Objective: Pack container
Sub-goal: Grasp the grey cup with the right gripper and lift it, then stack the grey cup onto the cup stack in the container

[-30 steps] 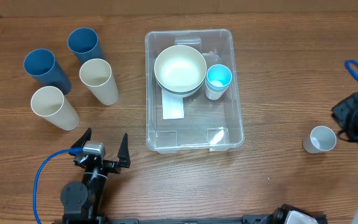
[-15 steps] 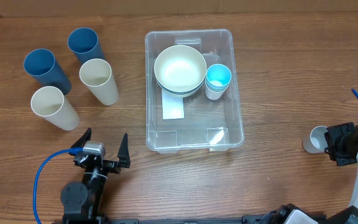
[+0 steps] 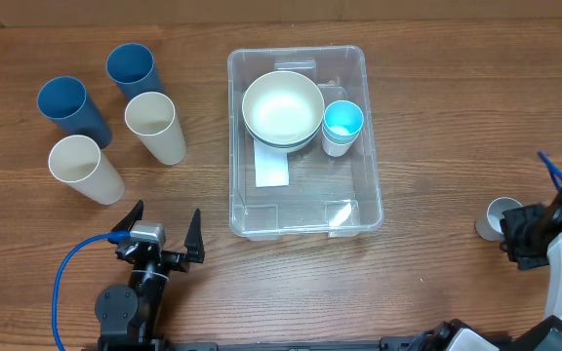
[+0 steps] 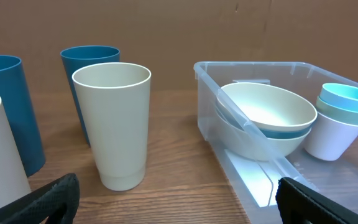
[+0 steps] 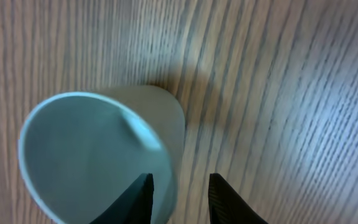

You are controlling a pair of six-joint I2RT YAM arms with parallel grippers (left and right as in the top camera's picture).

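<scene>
Clear container (image 3: 305,202), upright, table (image 3: 437,117) ctr.

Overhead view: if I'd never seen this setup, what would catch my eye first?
The clear container mid-table draws the eye: it holds stacked bowls and nested small cups. Left of it stand four tall cups, two dark blue and two cream. At the far right, the right gripper straddles the wall of a lone pale cup.

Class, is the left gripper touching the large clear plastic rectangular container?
Apart. The overhead view shows bare table between the left gripper and the container.
</scene>
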